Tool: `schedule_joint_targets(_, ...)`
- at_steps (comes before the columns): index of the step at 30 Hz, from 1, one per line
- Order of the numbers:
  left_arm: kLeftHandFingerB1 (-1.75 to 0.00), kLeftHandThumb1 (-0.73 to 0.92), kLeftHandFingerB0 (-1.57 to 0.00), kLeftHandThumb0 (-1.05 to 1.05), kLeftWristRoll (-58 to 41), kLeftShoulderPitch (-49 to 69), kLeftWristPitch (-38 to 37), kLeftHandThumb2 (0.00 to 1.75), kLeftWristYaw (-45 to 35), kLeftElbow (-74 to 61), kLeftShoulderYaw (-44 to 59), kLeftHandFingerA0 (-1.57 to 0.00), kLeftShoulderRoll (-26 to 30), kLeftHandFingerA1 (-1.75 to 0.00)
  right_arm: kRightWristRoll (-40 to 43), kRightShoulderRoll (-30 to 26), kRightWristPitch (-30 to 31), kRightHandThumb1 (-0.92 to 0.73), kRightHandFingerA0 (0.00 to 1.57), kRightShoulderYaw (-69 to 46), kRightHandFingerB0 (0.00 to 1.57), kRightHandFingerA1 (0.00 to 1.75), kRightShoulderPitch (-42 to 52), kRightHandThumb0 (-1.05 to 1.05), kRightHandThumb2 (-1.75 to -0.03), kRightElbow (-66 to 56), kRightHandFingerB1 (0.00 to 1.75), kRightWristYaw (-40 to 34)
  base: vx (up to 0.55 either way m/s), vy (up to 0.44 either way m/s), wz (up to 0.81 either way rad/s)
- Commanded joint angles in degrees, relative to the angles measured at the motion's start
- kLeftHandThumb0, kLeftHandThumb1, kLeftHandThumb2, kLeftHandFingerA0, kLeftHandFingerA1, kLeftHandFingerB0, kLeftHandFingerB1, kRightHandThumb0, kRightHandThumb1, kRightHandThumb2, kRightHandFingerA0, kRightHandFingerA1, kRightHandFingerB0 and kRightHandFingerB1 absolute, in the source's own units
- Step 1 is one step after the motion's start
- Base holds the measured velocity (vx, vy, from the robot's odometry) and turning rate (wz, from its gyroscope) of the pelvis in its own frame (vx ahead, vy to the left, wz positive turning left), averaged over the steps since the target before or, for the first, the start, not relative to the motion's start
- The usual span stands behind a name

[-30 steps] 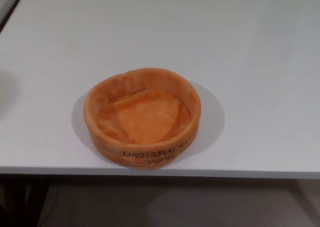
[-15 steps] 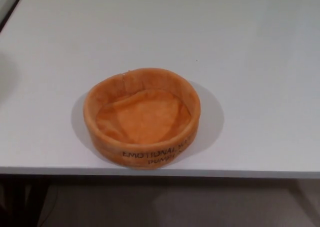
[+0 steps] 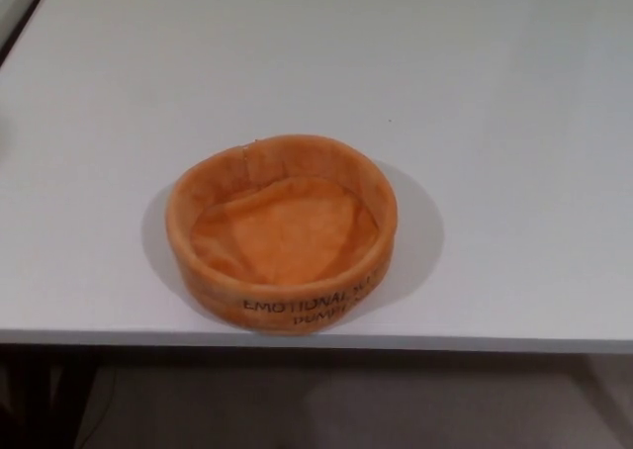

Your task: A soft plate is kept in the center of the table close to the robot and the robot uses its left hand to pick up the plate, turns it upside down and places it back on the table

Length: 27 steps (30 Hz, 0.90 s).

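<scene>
Near table (image 3: pixel 495 123) edge, orange plate (image 3: pixel 282 233) sits open-side up.

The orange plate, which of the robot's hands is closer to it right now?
Neither can be judged: no hand shows in the head view. The orange plate sits open side up, alone near the front edge of the white table.

One orange soft plate (image 3: pixel 282 233) on one white table (image 3: pixel 495 123).

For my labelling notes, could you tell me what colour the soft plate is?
Orange, with black lettering on its near outer wall; the soft plate shows in the head view.
</scene>
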Motion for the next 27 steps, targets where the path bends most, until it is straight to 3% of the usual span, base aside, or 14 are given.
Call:
schedule_joint_targets(1,-0.29,0.86,-0.26,-0.95,-1.7,2.0,-2.6,0.67,0.9,-8.6,2.9,-0.3,-0.3,-0.4,1.6,-0.8,-2.7,-0.88,0.55,-0.7,0.35,0.48,0.0,-0.63,-0.67,1.0,0.31,1.7,0.0,0.0,0.0)
schedule_joint_targets(7,-0.29,0.88,-0.26,-0.97,-1.5,1.1,0.2,0.67,0.4,-17.3,4.9,-0.31,0.2,-0.39,2.1,-0.5,-3.3,-0.87,0.56,-0.8,0.35,0.47,-0.3,-0.64,-0.67,1.7,0.31,2.2,0.0,0.0,0.0)
schedule_joint_targets(8,-0.33,0.74,-0.23,-1.04,-1.5,0.7,1.1,0.83,0.5,-18.9,5.2,-0.31,0.2,-0.43,1.8,-0.6,-3.5,-0.88,0.56,-0.8,0.35,0.47,-0.2,-0.64,-0.67,1.7,0.31,1.9,0.0,0.0,0.0)
schedule_joint_targets(9,-0.34,0.74,-0.24,-1.01,-2.3,-0.8,1.6,0.8,0.2,-20.7,5.6,-0.31,0.9,-0.44,1.7,-0.7,-3.5,-0.72,0.49,-0.8,0.27,0.6,-0.2,-0.66,-1.05,1.8,0.48,1.9,0.0,0.0,0.0)
schedule_joint_targets(10,-0.34,0.74,-0.24,-1.01,-2.6,-1.4,1.9,0.8,0.1,-21.5,5.8,-0.31,1.2,-0.44,1.7,-0.7,-3.5,-0.72,0.49,-0.7,0.27,0.6,-0.2,-0.66,-1.05,1.8,0.48,1.9,0.0,0.0,0.0)
schedule_joint_targets(11,-0.34,0.73,-0.23,-1.02,-2.5,-2.6,2.8,0.81,-0.1,-22.8,6.4,-0.31,1.8,-0.45,1.8,-0.7,-3.6,-0.88,0.56,-0.7,0.35,0.48,-0.2,-0.64,-0.67,1.6,0.31,2.0,0.0,0.0,0.0)
schedule_joint_targets(14,-0.35,0.72,-0.24,-1.0,-2.6,-5.5,5.6,0.82,-0.3,-25.6,7.4,-0.32,3.1,-0.46,1.9,-0.6,-3.4,-0.88,0.56,-0.7,0.36,0.47,-0.1,-0.64,-0.67,1.6,0.32,1.9,0.0,0.0,0.0)
schedule_joint_targets(15,-0.31,0.86,-0.28,-0.93,-2.2,-7.1,6.3,0.67,-0.3,-26.3,8.0,-0.35,3.7,-0.43,1.5,-0.8,-3.6,-0.73,0.48,-0.7,0.28,0.59,-0.2,-0.67,-1.05,1.8,0.48,1.8,0.0,0.0,0.0)
schedule_joint_targets(19,-0.35,0.83,-0.32,-0.94,-0.5,-13.2,9.1,0.65,-0.3,-27.9,9.1,-0.38,5.5,-0.46,1.3,-1.1,-3.8,-0.73,0.48,-0.7,0.27,0.59,-0.6,-0.66,-1.05,2.1,0.48,1.8,0.0,0.0,0.0)
schedule_joint_targets(20,-0.38,0.71,-0.31,-1.0,-0.2,-14.6,9.6,0.74,-0.3,-27.9,9.3,-0.38,6.0,-0.49,1.3,-1.0,-3.8,-0.88,0.55,-0.7,0.35,0.47,-0.6,-0.64,-0.67,2.0,0.31,1.7,0.0,0.0,0.0)
schedule_joint_targets(21,-0.42,0.63,-0.21,-0.94,-0.1,-16.2,10.4,1.09,-0.6,-28.1,9.3,-0.42,6.5,-0.59,1.3,-0.9,-3.4,-0.88,0.56,-0.7,0.35,0.47,-0.5,-0.65,-0.67,1.7,0.32,1.6,0.0,0.0,0.0)
schedule_joint_targets(22,-0.42,0.63,-0.21,-0.94,0.0,-17.5,11.0,1.09,-0.9,-28.4,9.1,-0.42,7.0,-0.59,1.3,-0.9,-3.0,-0.88,0.56,-0.7,0.35,0.47,-0.3,-0.65,-0.67,1.3,0.32,1.4,0.0,0.0,0.0)
schedule_joint_targets(23,-0.37,0.71,-0.33,-1.0,0.6,-19.0,11.9,0.74,-1.1,-28.5,9.0,-0.41,7.5,-0.49,1.5,-0.9,-3.0,-0.73,0.48,-0.6,0.27,0.59,-0.2,-0.66,-1.05,1.2,0.48,1.6,0.0,0.0,0.0)
schedule_joint_targets(27,-0.37,0.7,-0.34,-0.98,4.4,-23.6,13.3,0.73,-1.9,-28.0,8.7,-0.42,9.7,-0.48,1.0,-1.1,-4.0,-0.73,0.48,-0.6,0.28,0.6,-0.8,-0.64,-1.05,2.5,0.48,1.8,0.0,0.0,0.0)
